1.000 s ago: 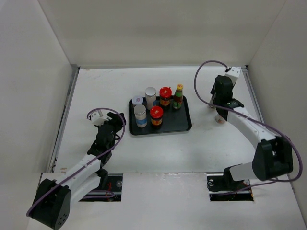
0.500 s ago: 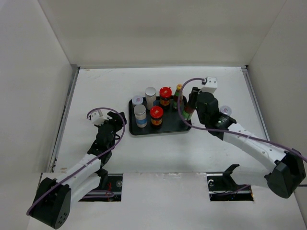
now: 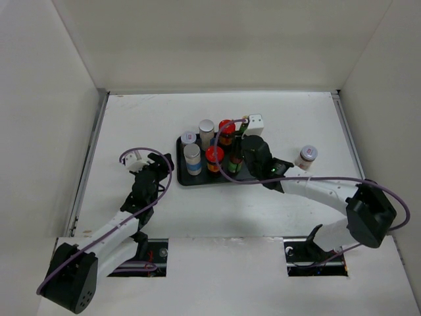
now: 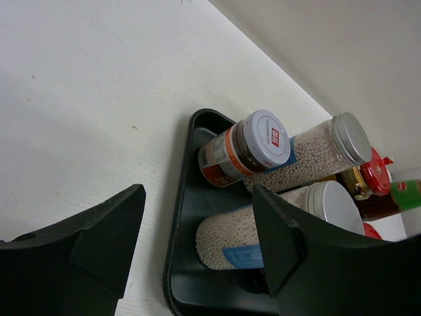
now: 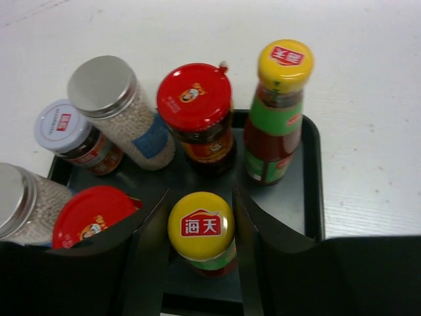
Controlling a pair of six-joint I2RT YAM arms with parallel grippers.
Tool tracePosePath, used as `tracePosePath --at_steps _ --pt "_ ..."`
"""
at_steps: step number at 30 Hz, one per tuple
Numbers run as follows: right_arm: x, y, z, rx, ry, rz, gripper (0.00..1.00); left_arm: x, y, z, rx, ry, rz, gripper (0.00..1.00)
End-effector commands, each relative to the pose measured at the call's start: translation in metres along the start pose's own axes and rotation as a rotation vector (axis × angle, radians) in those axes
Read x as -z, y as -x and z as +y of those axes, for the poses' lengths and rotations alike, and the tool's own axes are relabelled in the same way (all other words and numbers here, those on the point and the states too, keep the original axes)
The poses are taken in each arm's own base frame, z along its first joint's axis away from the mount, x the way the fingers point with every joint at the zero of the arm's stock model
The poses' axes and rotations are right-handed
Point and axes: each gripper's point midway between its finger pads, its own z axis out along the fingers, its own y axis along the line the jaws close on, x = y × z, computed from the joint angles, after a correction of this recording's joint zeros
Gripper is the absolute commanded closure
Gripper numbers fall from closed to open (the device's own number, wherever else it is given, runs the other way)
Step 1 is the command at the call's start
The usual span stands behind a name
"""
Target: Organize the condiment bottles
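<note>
**Bare white table** (image 3: 158, 118) carrying a flat black tray (image 3: 197, 182), the apparent collecting place for the condiment bottles. The right pincer (image 5: 199, 212) hangs over the tray's near row. Its fingers (image 5: 148, 263) pinch the neck of a green yellow-capped bottle (image 5: 200, 230). Gripping high, just under the cap, leaves the base free to go down into the open slot. Whether that base rests on the tray floor cannot be told.

Just beyond this pincer stand a second yellow-capped bottle (image 5: 279, 112), a red-lidded jar (image 5: 196, 115) and a silver-capped shaker (image 5: 115, 105). They are upright and close-packed, presumably to leave room for the rest. To the pincer's left, another red lid (image 5: 89, 217) sits just beside one finger.

A lone pale-lidded jar (image 3: 306, 156) stands on the table well apart to the pincer's right, and is likely the next pick. The left pincer (image 4: 197, 201) is spread and empty beside the tray's left rim, facing a white-lidded jar (image 4: 253, 148).
</note>
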Motion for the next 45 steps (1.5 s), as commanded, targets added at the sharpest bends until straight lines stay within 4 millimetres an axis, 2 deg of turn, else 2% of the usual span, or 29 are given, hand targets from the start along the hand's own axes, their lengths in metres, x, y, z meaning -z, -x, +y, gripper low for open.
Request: tracePosePath --at_steps 1,7,11,13,15,18,20,21,23,24,25,26,27,28,30,32,33,36,39,41,45 --pt "0.004 0.069 0.033 -0.124 0.077 -0.202 0.79 -0.001 0.004 -0.005 0.02 -0.025 -0.021 0.35" --pt "-0.004 0.058 0.041 -0.104 0.07 -0.19 0.72 -0.002 0.001 -0.005 0.017 -0.023 -0.016 0.35" --pt "-0.001 0.048 0.046 -0.094 0.079 -0.18 0.46 -0.001 0.003 -0.005 0.016 -0.024 -0.026 0.34" --pt "0.002 0.049 0.045 -0.097 0.083 -0.184 0.33 -0.002 0.002 -0.003 0.015 -0.018 -0.02 0.34" --pt "0.008 0.054 0.041 -0.105 0.08 -0.198 0.27 -0.002 0.0 -0.004 0.016 -0.023 -0.014 0.34" --pt "0.025 0.069 0.03 -0.132 0.077 -0.235 0.22 -0.002 0.003 -0.005 0.016 -0.022 -0.024 0.34" --pt "0.036 0.078 0.009 -0.154 0.045 -0.262 0.24 -0.003 0.001 -0.003 0.015 -0.013 -0.02 0.34" --pt "0.037 0.079 -0.011 -0.164 -0.008 -0.271 0.31 -0.003 0.001 -0.002 0.017 -0.012 -0.016 0.34" --pt "0.042 0.069 -0.054 -0.167 -0.144 -0.261 0.55 -0.002 0.001 -0.002 0.023 -0.015 -0.019 0.34" --pt "0.047 0.058 -0.09 -0.166 -0.269 -0.248 0.75 -0.002 0.002 -0.002 0.024 -0.015 -0.023 0.33" --pt "0.052 0.051 -0.11 -0.163 -0.34 -0.237 0.82 -0.002 0.003 -0.003 0.025 -0.017 -0.025 0.33" --pt "0.061 0.041 -0.147 -0.164 -0.472 -0.224 0.85 -0.002 0.002 -0.002 0.026 -0.015 -0.025 0.33" --pt "0.067 0.037 -0.167 -0.167 -0.545 -0.218 0.85 -0.003 0.001 -0.002 0.026 -0.016 -0.02 0.33" --pt "0.073 0.033 -0.191 -0.173 -0.627 -0.209 0.81 -0.003 -0.003 -0.002 0.026 -0.018 -0.011 0.33" --pt "0.081 0.028 -0.226 -0.17 -0.731 -0.18 0.59 -0.005 -0.008 -0.006 0.027 -0.028 0.007 0.33" --pt "0.082 0.021 -0.241 -0.172 -0.762 -0.156 0.33 -0.007 -0.011 -0.01 0.019 -0.036 0.016 0.33" --pt "0.081 0.015 -0.245 -0.163 -0.768 -0.133 0.26 -0.007 -0.012 -0.012 0.014 -0.041 0.019 0.33" --pt "0.074 -0.007 -0.253 -0.146 -0.775 -0.054 0.19 -0.006 -0.01 -0.011 0.014 -0.041 0.011 0.33" --pt "0.075 -0.029 -0.259 -0.141 -0.799 -0.006 0.15 -0.003 -0.004 -0.011 0.024 -0.047 -0.01 0.33" --pt "0.073 -0.038 -0.264 -0.152 -0.806 0.014 0.14 -0.003 -0.004 -0.01 0.022 -0.043 -0.01 0.32" --pt "0.059 -0.05 -0.262 -0.194 -0.764 0.066 0.12 -0.005 -0.008 -0.01 0.019 -0.039 0.006 0.32"
